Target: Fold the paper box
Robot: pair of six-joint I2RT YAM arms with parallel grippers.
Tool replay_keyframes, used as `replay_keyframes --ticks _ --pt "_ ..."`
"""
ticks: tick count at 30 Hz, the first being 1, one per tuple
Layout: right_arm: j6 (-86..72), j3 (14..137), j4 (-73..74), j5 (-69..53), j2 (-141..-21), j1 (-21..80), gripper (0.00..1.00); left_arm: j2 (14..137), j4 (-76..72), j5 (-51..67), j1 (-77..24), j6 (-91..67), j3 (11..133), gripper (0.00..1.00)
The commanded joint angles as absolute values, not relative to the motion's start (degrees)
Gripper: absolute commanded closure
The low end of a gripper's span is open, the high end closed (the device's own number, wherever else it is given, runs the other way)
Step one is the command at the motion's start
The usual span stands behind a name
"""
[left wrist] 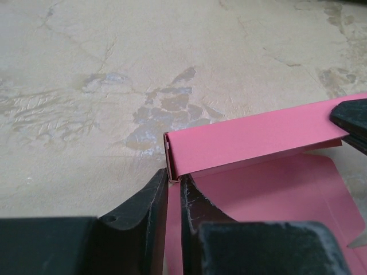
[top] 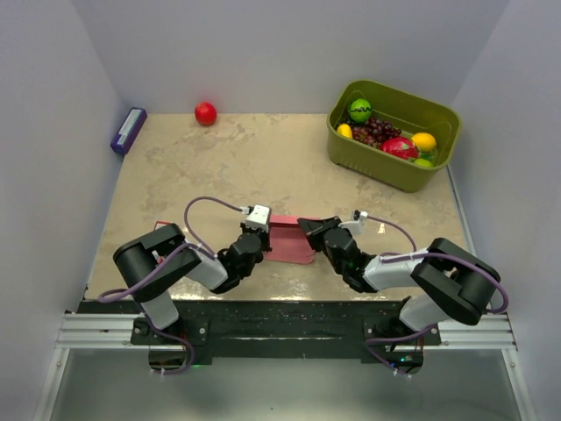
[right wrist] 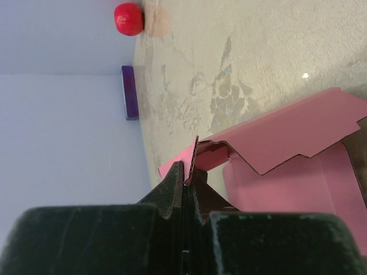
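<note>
Left wrist view: the left gripper stands narrow around the box edge, grip uncertain. The right gripper is clamped on its flap. The box lies at the table's near middle. Opposed pulls could tear the card or crease it off-line.

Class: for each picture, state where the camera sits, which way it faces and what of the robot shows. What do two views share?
Top external: above and behind the arms, looking down on the table; both arms show whole, the paper box between them.
Left wrist: on the left arm, looking past the left gripper at the box's folded edge; its fingers and the right gripper's fingertip show.
Right wrist: on the right arm, looking past the right gripper, shut on a box flap.
Shared: the red ball, in top and right wrist views.
</note>
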State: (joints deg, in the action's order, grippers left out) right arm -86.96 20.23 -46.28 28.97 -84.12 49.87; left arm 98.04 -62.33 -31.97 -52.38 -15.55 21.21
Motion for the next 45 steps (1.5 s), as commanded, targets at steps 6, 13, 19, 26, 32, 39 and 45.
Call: replay_keyframes --ticks 6,13,19,26,32,39,45 --pt "-89.6 19.1 -34.9 30.6 -83.8 51.9 1.00 99.4 -56.7 -45.9 -53.0 -19.0 27.5 1.00" --pt "-92.9 20.0 -29.5 32.3 -84.1 52.8 1.00 99.1 -47.8 -54.1 -52.9 -23.8 26.0 1.00" --pt "-94.0 19.4 -29.3 35.2 -85.2 53.9 1.00 99.2 -50.5 -54.8 -52.9 -20.3 24.9 1.00" --pt "-87.6 18.9 -33.1 38.0 -85.8 54.6 1.00 98.6 -52.9 -43.9 -53.1 -8.3 25.4 1.00" --pt "-74.9 23.0 -24.7 40.1 -74.7 54.6 0.88 92.9 -43.7 -39.4 -52.6 -9.1 25.1 1.00" --pt "-65.8 24.6 -16.2 37.5 -62.4 54.6 0.55 92.2 -33.8 -33.3 -51.4 -12.0 28.6 1.00" --pt "-58.5 21.5 -8.4 36.1 -51.2 54.3 0.29 90.4 -29.4 -24.9 -48.2 -12.7 29.8 1.00"
